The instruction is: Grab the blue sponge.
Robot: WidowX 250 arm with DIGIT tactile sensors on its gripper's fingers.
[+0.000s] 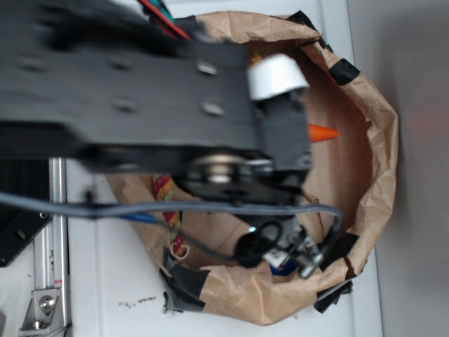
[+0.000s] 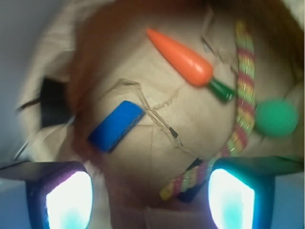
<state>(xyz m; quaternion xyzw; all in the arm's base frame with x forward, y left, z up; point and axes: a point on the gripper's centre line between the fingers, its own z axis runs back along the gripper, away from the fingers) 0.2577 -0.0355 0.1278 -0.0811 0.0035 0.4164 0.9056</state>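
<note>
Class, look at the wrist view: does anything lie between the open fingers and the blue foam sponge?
Nothing visible does. The blue foam sponge lies alone on bare brown paper above the left finger; the striped rope lies off right.

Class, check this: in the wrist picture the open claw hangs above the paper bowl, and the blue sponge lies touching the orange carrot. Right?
Not quite. The wrist view shows the blue sponge lying apart from the orange carrot, with bare paper between them. The claw is open above the paper bowl.
</note>
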